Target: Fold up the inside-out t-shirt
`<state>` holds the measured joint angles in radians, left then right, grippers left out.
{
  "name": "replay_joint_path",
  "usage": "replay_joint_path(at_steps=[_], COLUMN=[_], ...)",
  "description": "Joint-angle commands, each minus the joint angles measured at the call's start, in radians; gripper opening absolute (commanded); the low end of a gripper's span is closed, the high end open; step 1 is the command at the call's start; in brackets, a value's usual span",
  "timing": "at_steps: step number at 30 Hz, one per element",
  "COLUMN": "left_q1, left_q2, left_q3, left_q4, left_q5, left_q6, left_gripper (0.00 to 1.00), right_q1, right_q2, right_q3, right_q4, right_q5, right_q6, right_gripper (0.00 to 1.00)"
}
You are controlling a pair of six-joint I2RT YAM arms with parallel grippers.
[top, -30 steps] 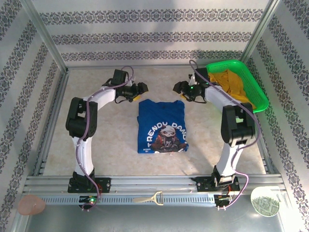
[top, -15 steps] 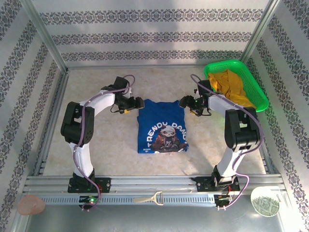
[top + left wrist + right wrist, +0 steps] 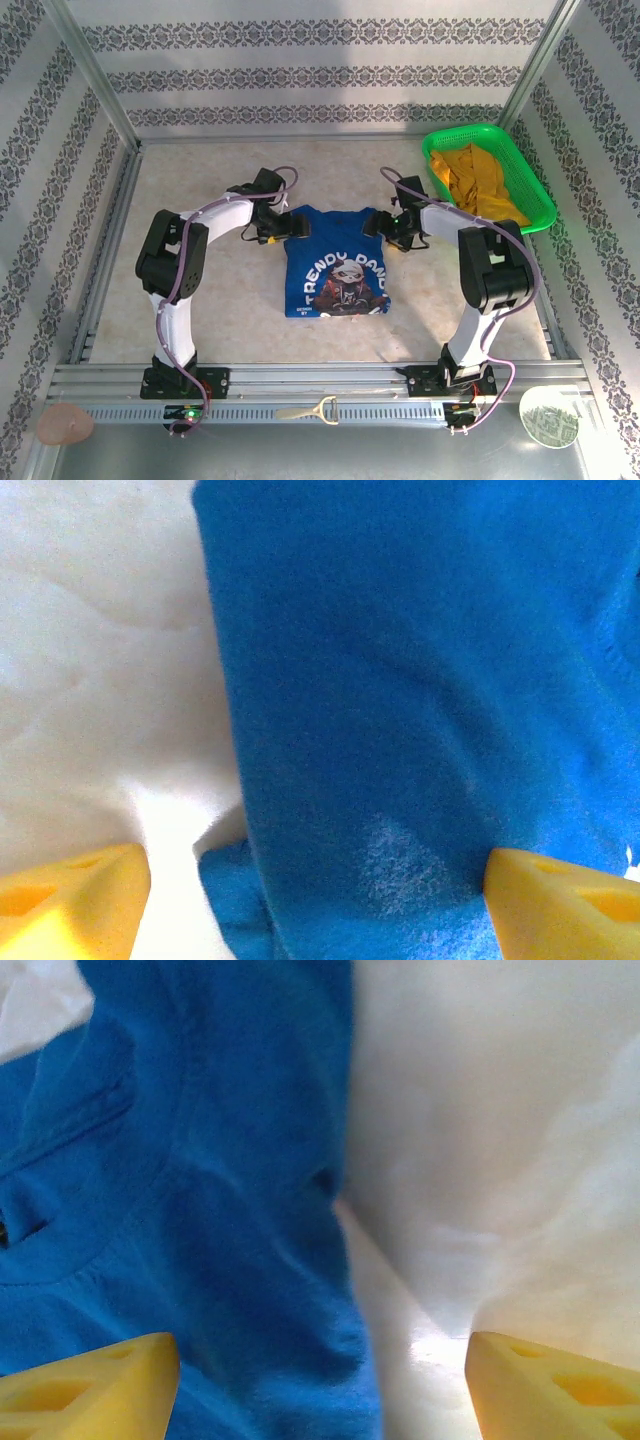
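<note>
The t-shirt (image 3: 337,262) lies folded into a neat rectangle in the middle of the table (image 3: 190,170), print side up, white lettering and a cartoon figure showing. I have both arms reached in to its far end. My left gripper (image 3: 280,228) sits at the shirt's far left corner and my right gripper (image 3: 385,225) at its far right corner, each down low at the cloth.

In my left wrist view my yellow fingertips (image 3: 70,900) stand wide apart, with the shirt's left edge and a small tucked fold of blue between them; one tip is over bare table, the other at the cloth. In my right wrist view the fingertips (image 3: 555,1385) are just as wide apart, straddling the shirt's right edge. Neither pair pinches anything.

On the far right a green basket (image 3: 470,130) holds a mustard-yellow garment (image 3: 480,180).
</note>
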<state>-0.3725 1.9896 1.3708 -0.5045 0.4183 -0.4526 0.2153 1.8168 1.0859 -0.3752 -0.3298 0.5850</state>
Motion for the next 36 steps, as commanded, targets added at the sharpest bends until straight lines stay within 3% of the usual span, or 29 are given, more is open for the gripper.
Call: replay_joint_path(at_steps=[1, 17, 26, 36], left_q1=[-0.025, -0.043, -0.040, -0.050], left_q2=[0.023, 0.034, 0.027, 0.024], left_q3=[-0.010, -0.055, -0.141, -0.099], left_q4=[0.038, 0.218, 0.460, 0.385], left_q5=[-0.001, 0.147, 0.224, 0.197], left_q6=[-0.021, -0.093, -0.219, -0.217], left_gripper=[0.87, 0.86, 0.80, 0.77], right_q1=[0.038, 0.068, 0.019, 0.021], right_q2=[0.028, 0.061, 0.074, 0.084], right_q3=[0.009, 0.038, -0.023, -0.030], right_q4=[0.007, 0.104, 0.239, 0.252], right_q5=[0.020, -0.090, -0.158, -0.175], right_q6=[0.013, 0.051, 0.125, 0.130], right_gripper=[0.76, 0.71, 0.67, 0.64])
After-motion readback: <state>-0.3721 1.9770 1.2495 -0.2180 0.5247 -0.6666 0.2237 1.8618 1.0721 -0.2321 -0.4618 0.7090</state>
